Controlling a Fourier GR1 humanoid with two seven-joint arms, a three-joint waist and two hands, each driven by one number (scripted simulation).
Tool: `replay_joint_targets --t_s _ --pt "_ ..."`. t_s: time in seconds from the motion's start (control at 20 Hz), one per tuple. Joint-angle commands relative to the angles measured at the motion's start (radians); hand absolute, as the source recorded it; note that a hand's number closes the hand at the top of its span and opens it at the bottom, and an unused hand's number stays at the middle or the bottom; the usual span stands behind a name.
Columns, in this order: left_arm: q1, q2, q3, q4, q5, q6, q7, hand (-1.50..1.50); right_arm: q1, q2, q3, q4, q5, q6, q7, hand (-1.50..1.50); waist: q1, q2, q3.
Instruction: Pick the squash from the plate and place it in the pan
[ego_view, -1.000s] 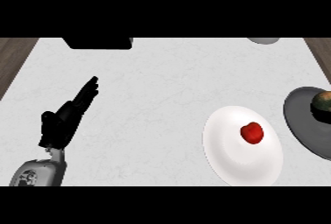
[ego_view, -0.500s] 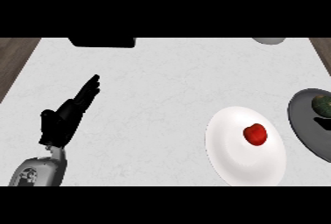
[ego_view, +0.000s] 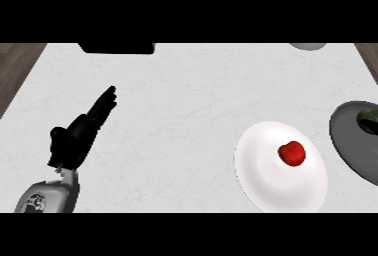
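A white plate (ego_view: 264, 172) lies on the pale counter at the right. On it rests a small red, rounded item (ego_view: 291, 153). Beside the plate, at the right edge, is a dark grey pan (ego_view: 350, 142), partly cut off by the view. Inside it a dark greenish object (ego_view: 369, 118) shows at the border. My left hand (ego_view: 74, 141) is far off at the left, open, with straight fingers pointing up and right and nothing in it. My right hand shows only as a black bit at the right edge.
A black box-like object (ego_view: 117, 48) stands at the counter's back edge, left of centre. A grey rounded object (ego_view: 308, 45) peeks in at the back right. Brown floor (ego_view: 15, 65) borders the counter's left side.
The plate and pan sit very slightly further right and lower in the view than before. The left hand keeps the same open pose in about the same place.
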Motion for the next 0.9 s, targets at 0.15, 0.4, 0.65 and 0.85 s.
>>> replay_joint_targets --t_s 0.15,0.4,0.65,0.85 --pt "-0.020 -0.005 0.017 0.033 0.009 0.000 0.002 0.00 0.044 -0.032 -0.162 0.057 -0.188 0.230 -0.201 -1.50 -0.012 -0.001 -0.001" --pt "0.010 0.018 0.028 0.026 0.008 -0.024 -0.026 0.00 0.136 -0.099 -0.186 0.110 -0.229 0.420 -0.288 -1.50 -0.016 -0.006 -0.003" --pt "0.028 -0.012 0.005 -0.003 -0.025 0.008 -0.005 0.00 0.219 -0.085 -0.197 0.090 -0.265 0.483 -0.462 -1.50 -0.020 -0.011 -0.004" --pt "0.004 -0.027 0.003 -0.033 -0.018 0.009 0.039 0.00 0.294 -0.072 -0.202 0.113 -0.289 0.544 -0.569 -1.50 -0.022 -0.011 -0.004"
